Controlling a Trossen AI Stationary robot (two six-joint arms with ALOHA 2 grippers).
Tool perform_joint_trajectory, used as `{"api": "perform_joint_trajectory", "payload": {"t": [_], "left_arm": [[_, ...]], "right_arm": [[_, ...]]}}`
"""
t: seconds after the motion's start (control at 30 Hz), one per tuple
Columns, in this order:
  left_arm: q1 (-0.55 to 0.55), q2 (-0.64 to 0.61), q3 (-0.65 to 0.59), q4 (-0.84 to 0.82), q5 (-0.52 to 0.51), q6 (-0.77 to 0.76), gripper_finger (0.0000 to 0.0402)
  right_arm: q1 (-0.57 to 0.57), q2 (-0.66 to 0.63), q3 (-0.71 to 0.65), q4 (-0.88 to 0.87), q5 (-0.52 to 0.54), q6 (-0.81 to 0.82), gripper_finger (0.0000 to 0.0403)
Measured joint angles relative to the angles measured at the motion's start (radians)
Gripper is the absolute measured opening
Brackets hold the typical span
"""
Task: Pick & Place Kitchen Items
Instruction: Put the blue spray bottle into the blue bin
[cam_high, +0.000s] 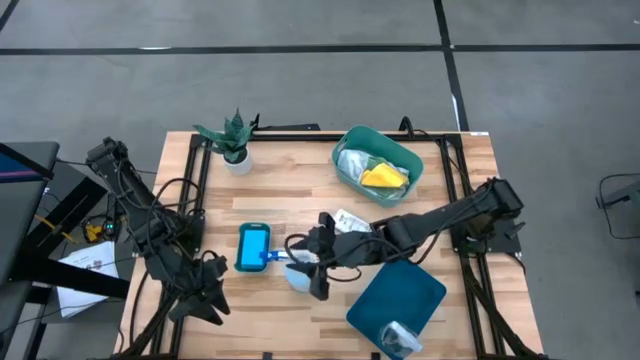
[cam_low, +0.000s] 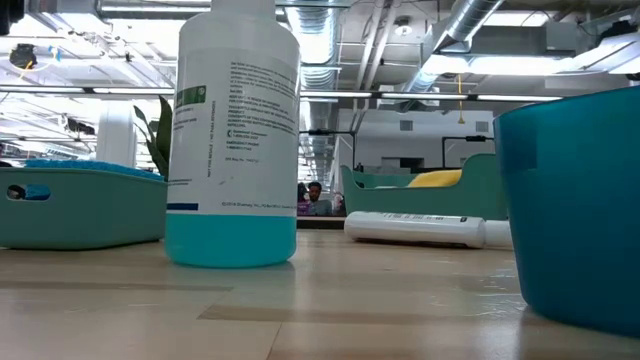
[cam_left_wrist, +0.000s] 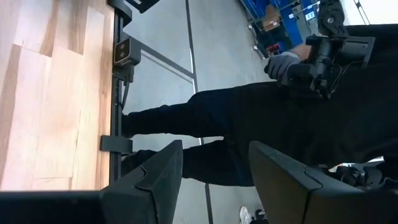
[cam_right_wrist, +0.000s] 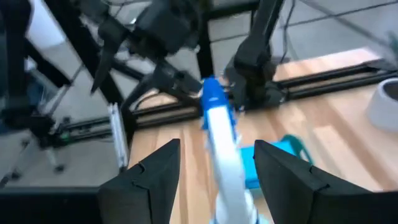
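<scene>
A pale-blue spray bottle (cam_high: 296, 272) with a blue nozzle (cam_right_wrist: 213, 99) stands upright on its base on the table (cam_low: 232, 130). My right gripper (cam_high: 318, 272) is open. Its fingers stand on either side of the bottle's upper part (cam_right_wrist: 222, 155), and I see no touch. My left gripper (cam_left_wrist: 214, 180) is open and empty at the table's near-left corner (cam_high: 210, 295). A blue sponge (cam_high: 253, 247) lies left of the bottle. A small white bottle (cam_high: 350, 220) lies on its side. A yellow cloth (cam_high: 383, 177) lies in the teal tub (cam_high: 352, 140).
A potted plant (cam_high: 232, 140) stands at the far left. A dark-teal tray (cam_high: 400, 290) with a crinkled silver thing (cam_high: 400, 338) lies near the front edge. A person in dark clothes (cam_left_wrist: 298, 124) stands beyond the table's near edge.
</scene>
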Motion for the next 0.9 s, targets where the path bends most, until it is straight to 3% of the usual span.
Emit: {"api": "perform_joint_trajectory", "payload": {"t": [0.1, 0.53, 0.9], "left_arm": [[0.000, 0.000, 0.000, 0.006, -0.002, 0.001, 0.0182], [0.000, 0.000, 0.000, 0.008, -0.004, 0.002, 0.0182], [0.000, 0.000, 0.000, 0.008, -0.017, 0.010, 0.0182]], "right_arm": [[-0.003, 0.002, -0.002, -0.008, 0.042, -0.009, 0.0195], [-0.019, 0.005, 0.000, -0.023, 0.037, -0.013, 0.0189], [-0.019, 0.005, 0.000, -0.017, 0.014, -0.001, 0.0083]]}}
